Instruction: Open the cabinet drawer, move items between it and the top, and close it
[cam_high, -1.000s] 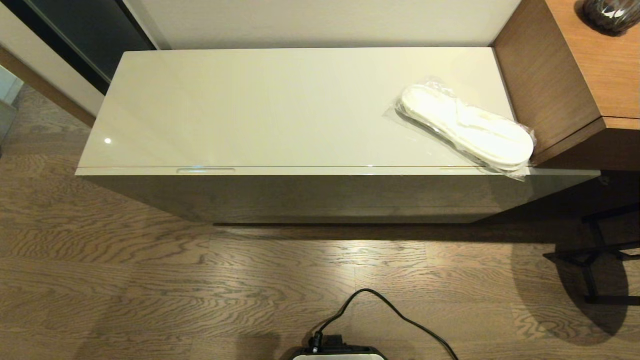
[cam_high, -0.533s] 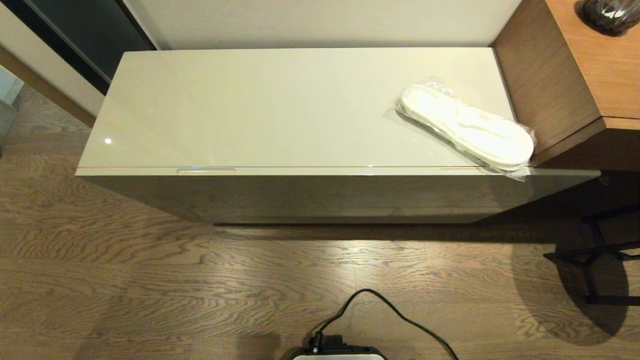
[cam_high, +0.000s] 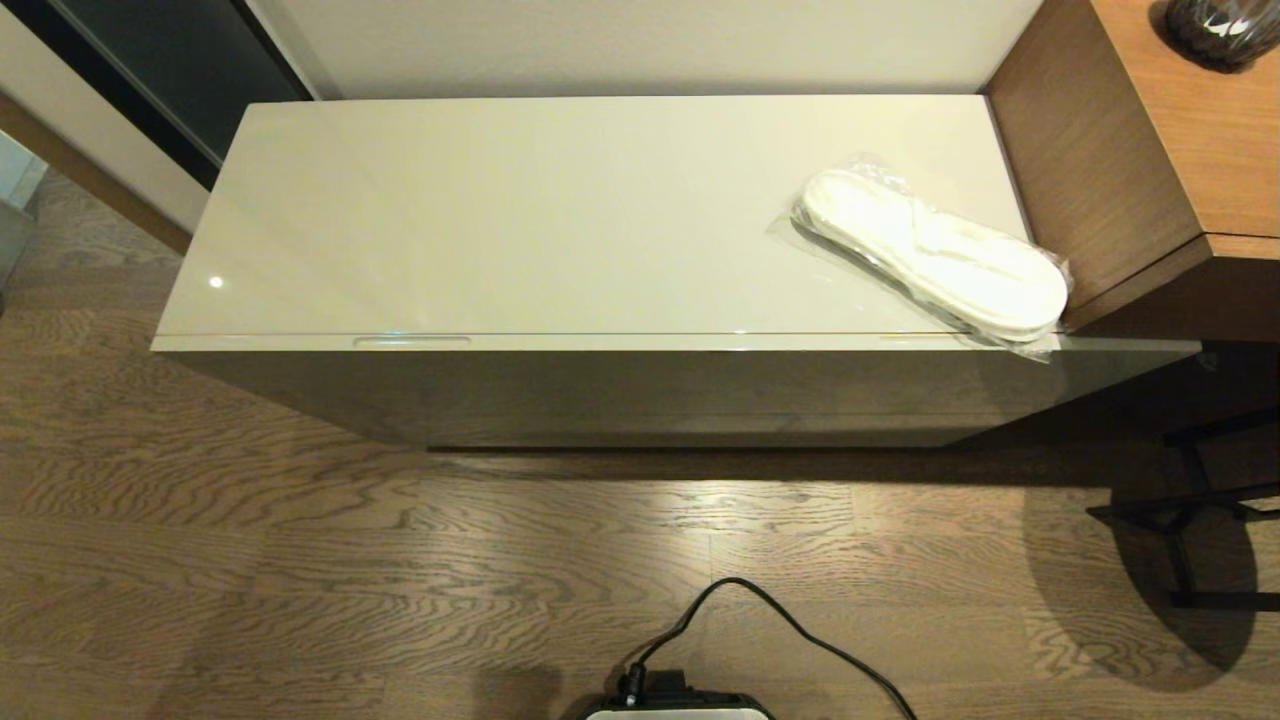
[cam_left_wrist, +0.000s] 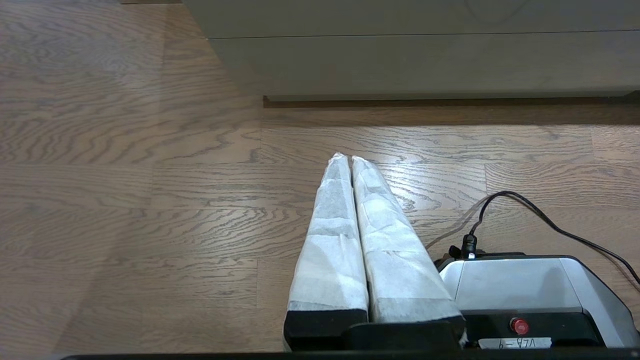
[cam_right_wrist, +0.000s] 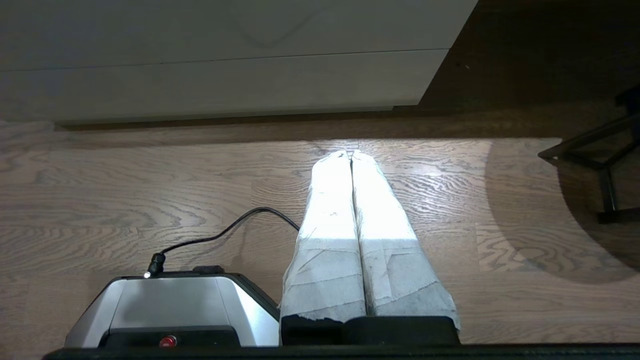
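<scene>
- The dark vase (cam_high: 1215, 30) on the brown wooden unit (cam_high: 1190, 150) is cut off by the frame's top edge.
- A black metal stand (cam_high: 1200, 520) runs off the right edge.
- The robot base (cam_high: 675, 705) shows only its front rim.
- The drawer (cam_high: 600, 343) is closed, its inside hidden.

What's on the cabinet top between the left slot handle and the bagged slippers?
Nothing: in the head view the top is bare from above the left slot handle across to the slippers at its right end.
</scene>
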